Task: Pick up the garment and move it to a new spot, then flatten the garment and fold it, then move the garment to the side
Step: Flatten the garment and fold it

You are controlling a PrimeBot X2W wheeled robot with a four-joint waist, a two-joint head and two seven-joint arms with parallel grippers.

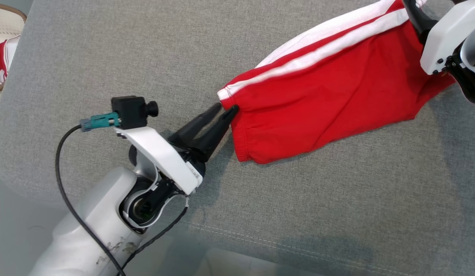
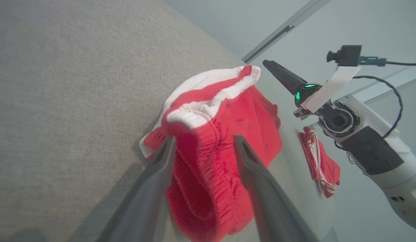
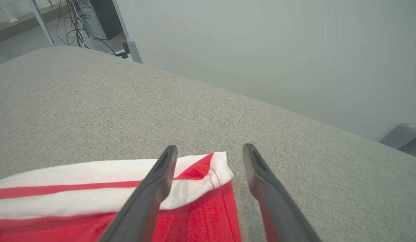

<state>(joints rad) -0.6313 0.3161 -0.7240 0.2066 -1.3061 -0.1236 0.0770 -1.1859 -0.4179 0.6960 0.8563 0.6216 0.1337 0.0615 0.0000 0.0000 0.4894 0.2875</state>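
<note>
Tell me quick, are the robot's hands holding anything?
Left gripper: open, straddling the waistband of the red shorts.
Right gripper: open, holding nothing.

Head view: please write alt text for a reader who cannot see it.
A red garment with white side stripes lies across a grey fabric surface. The left gripper has its fingers at the garment's left end, and the right gripper is over its other end at the upper right.

A scuffed pale forearm (image 1: 87,230) bears a black cable (image 1: 57,168), black camera (image 1: 130,111) and dark-fingered hand (image 1: 226,108).
</note>
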